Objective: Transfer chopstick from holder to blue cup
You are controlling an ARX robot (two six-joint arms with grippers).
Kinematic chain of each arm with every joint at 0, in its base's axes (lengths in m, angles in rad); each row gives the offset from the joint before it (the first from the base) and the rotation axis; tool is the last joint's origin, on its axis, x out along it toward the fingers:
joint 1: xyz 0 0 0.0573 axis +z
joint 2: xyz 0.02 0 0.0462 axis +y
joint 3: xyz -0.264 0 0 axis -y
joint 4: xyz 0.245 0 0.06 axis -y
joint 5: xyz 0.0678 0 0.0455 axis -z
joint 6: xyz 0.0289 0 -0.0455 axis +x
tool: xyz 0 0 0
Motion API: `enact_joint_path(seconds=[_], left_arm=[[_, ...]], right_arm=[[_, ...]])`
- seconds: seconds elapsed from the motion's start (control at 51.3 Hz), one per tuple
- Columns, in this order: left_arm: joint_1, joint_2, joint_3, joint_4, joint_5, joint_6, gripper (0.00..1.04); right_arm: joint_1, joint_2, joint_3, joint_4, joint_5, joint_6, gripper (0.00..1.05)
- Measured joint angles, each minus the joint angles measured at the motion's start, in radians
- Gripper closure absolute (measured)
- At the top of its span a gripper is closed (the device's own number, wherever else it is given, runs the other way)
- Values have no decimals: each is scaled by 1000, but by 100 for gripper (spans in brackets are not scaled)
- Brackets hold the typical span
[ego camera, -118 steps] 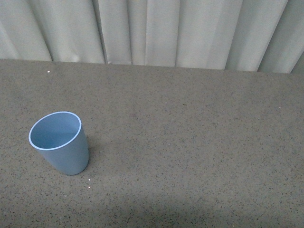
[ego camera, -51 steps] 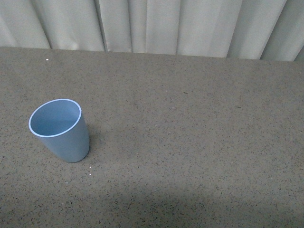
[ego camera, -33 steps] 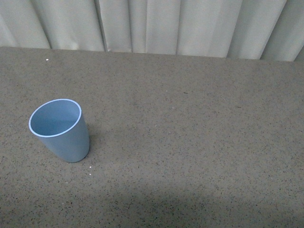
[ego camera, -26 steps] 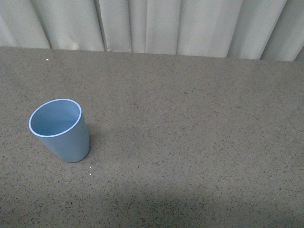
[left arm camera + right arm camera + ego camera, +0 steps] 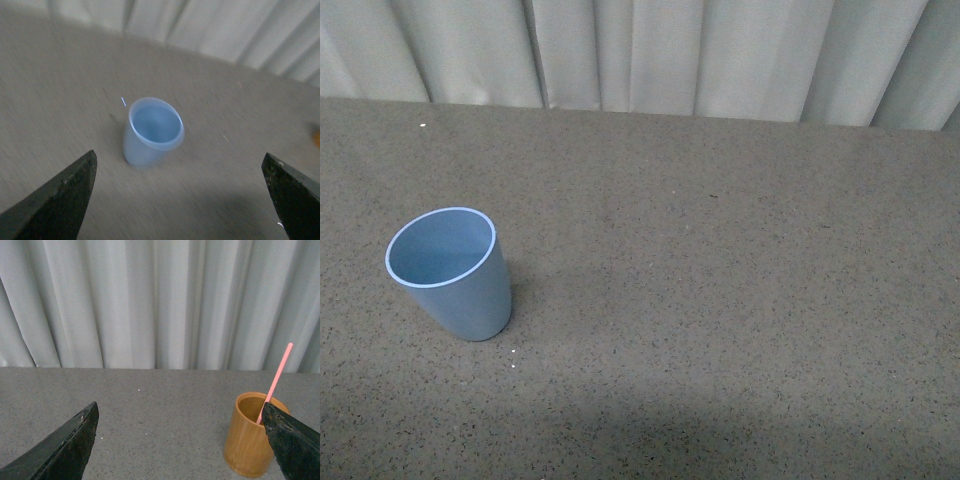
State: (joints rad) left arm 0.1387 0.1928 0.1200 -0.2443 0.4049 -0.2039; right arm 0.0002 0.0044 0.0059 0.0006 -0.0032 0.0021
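Observation:
The blue cup (image 5: 452,272) stands upright and empty on the speckled table at the left of the front view. It also shows ahead of my open left gripper (image 5: 180,172), blurred, as the same blue cup (image 5: 152,131), well clear of the dark fingers (image 5: 60,197). In the right wrist view a pink chopstick (image 5: 276,380) leans out of a bamboo holder (image 5: 252,435). My right gripper (image 5: 180,412) is open and empty, with the holder just beside one finger (image 5: 295,440). Neither arm shows in the front view.
A pleated white curtain (image 5: 650,55) closes off the far edge of the table (image 5: 740,300). A small orange thing (image 5: 316,135) sits at the edge of the left wrist view, too cut off to identify.
The front view has shifted slightly, so the cup sits a little higher and further right in the frame than 2.3 s ago. Nothing on the table has moved.

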Motion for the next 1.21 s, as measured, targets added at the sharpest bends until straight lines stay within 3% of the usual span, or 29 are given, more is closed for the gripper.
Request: enact_joint_path(seconds=[0.078, 0.156, 0.409, 0.682, 1.208], left_arm=[[20, 80, 16, -11, 90, -106, 7], [-8, 132, 27, 19, 89, -169, 7], [-188, 287, 44, 154, -130, -291, 7], [-315, 655, 86, 370, -275, -354, 7], [-323, 993, 203, 481, -365, -341, 7]], right_arm=[[0, 0, 0, 0, 2, 0, 9], [0, 0, 0, 0, 2, 0, 10], [0, 0, 0, 0, 2, 0, 9], [0, 0, 0, 0, 2, 0, 9], [0, 0, 0, 0, 2, 0, 9]])
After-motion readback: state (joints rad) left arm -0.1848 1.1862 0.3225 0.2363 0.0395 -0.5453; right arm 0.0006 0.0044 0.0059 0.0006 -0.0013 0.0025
